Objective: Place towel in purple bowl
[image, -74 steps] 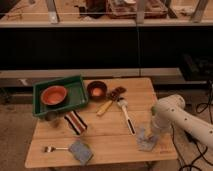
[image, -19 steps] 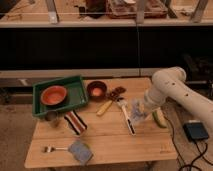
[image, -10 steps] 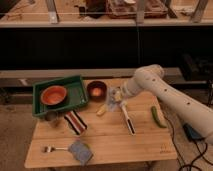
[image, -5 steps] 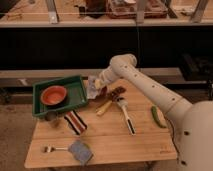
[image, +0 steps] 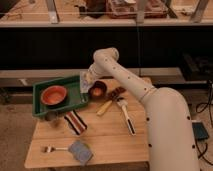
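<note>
place: lab or workshop | evidence: wooden tabletop (image: 107, 142), metal-framed shelving far behind (cluttered), claw (image: 88, 81) over the tabletop's far left

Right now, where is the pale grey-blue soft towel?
In the camera view, the pale grey-blue soft towel hangs at the claw, left of centre, just above the small round purple bowl and beside the green tray.

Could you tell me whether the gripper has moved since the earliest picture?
Yes. The gripper has travelled from the table's front right corner leftward and back, to beside the purple bowl, at the green tray's edge.
</note>
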You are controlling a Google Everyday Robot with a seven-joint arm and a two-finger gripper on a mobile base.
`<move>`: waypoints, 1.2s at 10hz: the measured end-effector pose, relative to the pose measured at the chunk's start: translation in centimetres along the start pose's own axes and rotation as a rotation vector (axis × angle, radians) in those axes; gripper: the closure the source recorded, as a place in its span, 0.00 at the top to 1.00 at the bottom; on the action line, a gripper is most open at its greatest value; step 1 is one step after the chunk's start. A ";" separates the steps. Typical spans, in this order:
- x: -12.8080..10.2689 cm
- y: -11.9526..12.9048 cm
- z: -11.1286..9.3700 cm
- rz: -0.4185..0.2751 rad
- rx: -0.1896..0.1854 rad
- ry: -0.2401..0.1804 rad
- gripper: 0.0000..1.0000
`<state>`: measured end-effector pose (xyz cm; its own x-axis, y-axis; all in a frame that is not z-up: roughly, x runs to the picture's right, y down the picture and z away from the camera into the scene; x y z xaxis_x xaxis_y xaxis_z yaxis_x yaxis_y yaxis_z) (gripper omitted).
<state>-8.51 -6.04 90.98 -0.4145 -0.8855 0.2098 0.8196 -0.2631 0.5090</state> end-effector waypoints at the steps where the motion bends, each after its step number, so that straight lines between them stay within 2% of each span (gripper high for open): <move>1: -0.6 0.8 0.2 0.007 -0.019 -0.013 0.51; 4: -2.3 4.5 -0.4 0.035 -0.072 -0.037 0.76; 5: -3.0 5.6 -0.5 0.029 -0.094 -0.052 0.80; 8: -4.0 5.5 0.6 -0.006 -0.122 -0.095 0.80; 10: -3.9 5.3 0.7 -0.002 -0.119 -0.109 0.80; 12: -3.5 6.2 -0.1 0.044 -0.101 -0.112 0.80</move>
<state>-1.92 -4.66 93.33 -0.4146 -0.8500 0.3249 0.8711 -0.2673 0.4120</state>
